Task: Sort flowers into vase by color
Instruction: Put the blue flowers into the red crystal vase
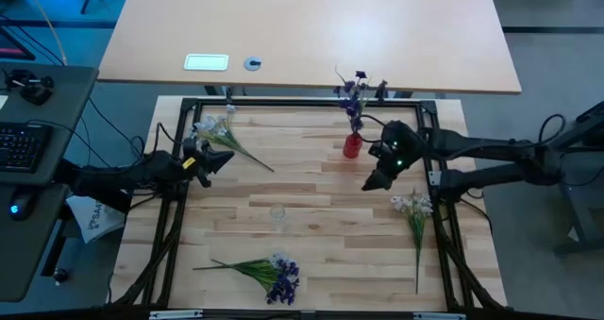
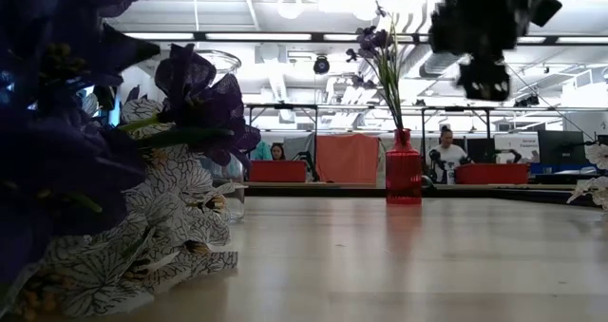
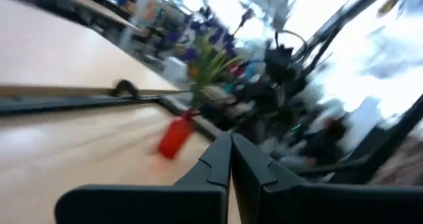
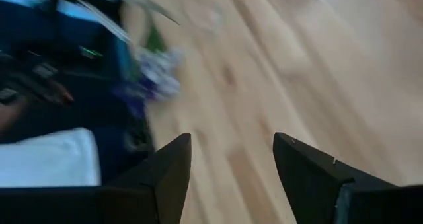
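Observation:
A small red vase (image 1: 352,147) stands near the table's far edge and holds a purple sprig (image 1: 353,95); the low view shows the same vase (image 2: 403,173). A clear glass vase (image 1: 277,212) stands mid-table. One white sprig (image 1: 218,129) lies far left, another white sprig (image 1: 413,207) lies at the right. A mixed purple and white bunch (image 1: 276,273) lies at the near edge. My right gripper (image 1: 372,182) hovers just right of the red vase, open and empty (image 4: 231,158). My left gripper (image 1: 225,158) is shut and empty (image 3: 231,159), beside the far-left white sprig.
A black frame (image 1: 302,103) runs round the wooden table. A larger tabletop (image 1: 311,37) lies beyond the far edge. Open wood lies between the clear vase and the near bunch. People sit in the room behind (image 2: 445,151).

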{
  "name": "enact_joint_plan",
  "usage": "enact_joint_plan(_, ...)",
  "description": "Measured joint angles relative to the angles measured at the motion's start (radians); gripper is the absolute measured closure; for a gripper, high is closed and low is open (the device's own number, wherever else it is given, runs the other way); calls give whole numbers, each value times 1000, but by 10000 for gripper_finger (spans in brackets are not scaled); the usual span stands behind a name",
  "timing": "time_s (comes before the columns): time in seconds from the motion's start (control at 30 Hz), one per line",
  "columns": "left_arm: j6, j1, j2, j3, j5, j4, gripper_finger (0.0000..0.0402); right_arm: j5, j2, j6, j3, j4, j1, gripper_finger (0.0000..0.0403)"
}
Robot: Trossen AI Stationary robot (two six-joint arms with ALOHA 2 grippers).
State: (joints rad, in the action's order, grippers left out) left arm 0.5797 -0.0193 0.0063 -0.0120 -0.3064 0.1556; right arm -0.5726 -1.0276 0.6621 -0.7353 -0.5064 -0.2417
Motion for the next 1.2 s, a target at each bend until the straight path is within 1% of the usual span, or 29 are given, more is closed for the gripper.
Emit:
enact_joint_plan(0.07, 148, 0, 0, 0, 45, 53, 401, 27, 0, 73, 0, 120, 40, 194)
enact_joint_plan(0.1, 194, 1, 0, 0, 48, 72, 402, 57, 0, 108, 0, 181, 60, 194)
enact_joint_plan(0.2, 238, 0, 0, 0, 17, 92, 402, 171, 0, 178, 0, 329, 104, 194)
enact_joint_plan(0.23, 258, 0, 0, 0, 22, 95, 402, 207, 0, 194, 0, 369, 115, 194)
enact_joint_plan(0.27, 279, 0, 0, 0, 48, 105, 401, 244, 0, 203, 0, 400, 125, 194)
enact_joint_plan(0.3, 292, 0, 2, -3, 100, 116, 402, 278, 0, 222, 0, 420, 132, 194)
enact_joint_plan(0.37, 284, 0, 21, -28, 252, 133, 402, 340, 0, 259, 0, 450, 145, 194)
enact_joint_plan(0.43, 279, 2, 52, -76, 388, 118, 402, 376, 0, 279, 0, 459, 155, 194)
enact_joint_plan(0.5, 282, 2, 103, -147, 476, 35, 402, 406, 0, 279, 0, 457, 161, 194)
enact_joint_plan(0.53, 273, 5, 136, -190, 526, -41, 402, 414, 0, 278, 0, 456, 164, 194)
enact_joint_plan(0.63, 218, 36, 260, -338, 660, -340, 401, 423, 0, 276, 0, 456, 164, 194)
enact_joint_plan(0.7, 179, 81, 353, -431, 707, -510, 400, 423, 0, 270, 0, 455, 164, 194)
enact_joint_plan(0.77, 160, 142, 434, -503, 716, -633, 396, 423, 0, 244, 0, 453, 164, 194)
enact_joint_plan(0.8, 160, 179, 473, -528, 714, -666, 393, 422, 0, 227, 0, 450, 164, 194)
enact_joint_plan(0.87, 184, 265, 552, -564, 682, -692, 386, 410, 0, 182, 0, 439, 164, 194)
enact_joint_plan(0.93, 228, 359, 629, -571, 630, -691, 379, 396, 0, 140, 0, 424, 164, 194)
enact_joint_plan(1.07, 354, 563, 814, -571, 549, -639, 364, 384, 0, 89, 0, 369, 180, 194)
enact_joint_plan(1.2, 501, 739, 1016, -570, 520, -458, 345, 368, 0, 20, 0, 305, 224, 194)
